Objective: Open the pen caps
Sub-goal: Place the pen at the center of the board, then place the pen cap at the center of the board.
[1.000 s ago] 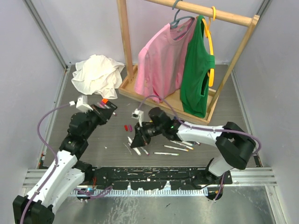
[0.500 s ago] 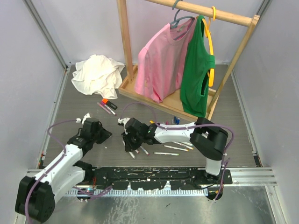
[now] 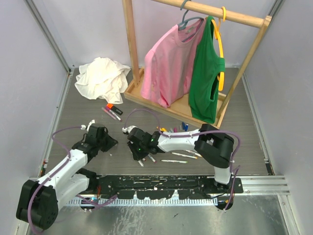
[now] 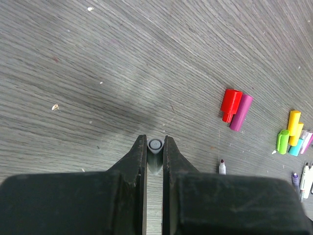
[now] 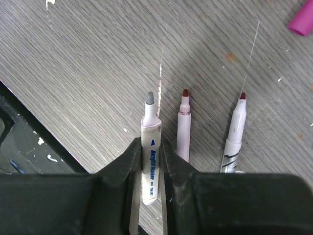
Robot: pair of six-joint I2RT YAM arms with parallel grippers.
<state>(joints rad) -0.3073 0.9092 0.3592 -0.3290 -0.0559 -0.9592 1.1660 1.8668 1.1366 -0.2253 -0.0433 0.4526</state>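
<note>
My left gripper (image 4: 155,142) is shut on a small grey pen cap (image 4: 155,145), held low over the table at the near left (image 3: 109,143). A red cap (image 4: 230,104) and a magenta cap (image 4: 240,112) lie side by side ahead of it, with yellow (image 4: 293,122) and green (image 4: 282,141) caps farther right. My right gripper (image 5: 149,144) is shut on a white pen (image 5: 150,161) whose bare grey tip points forward. It sits low over the table near the middle (image 3: 140,154). Two more uncapped pens (image 5: 184,134) (image 5: 235,134) lie beside it.
More pens (image 3: 174,161) lie on the near side of my right arm. A black and orange marker (image 3: 114,108) lies near a crumpled white cloth (image 3: 101,78). A wooden rack (image 3: 131,54) with a pink shirt (image 3: 168,63) and a green top (image 3: 206,78) stands behind.
Both arms came down and toward the near side. The left gripper drew back, and the right gripper swung left and sank close to the table.
</note>
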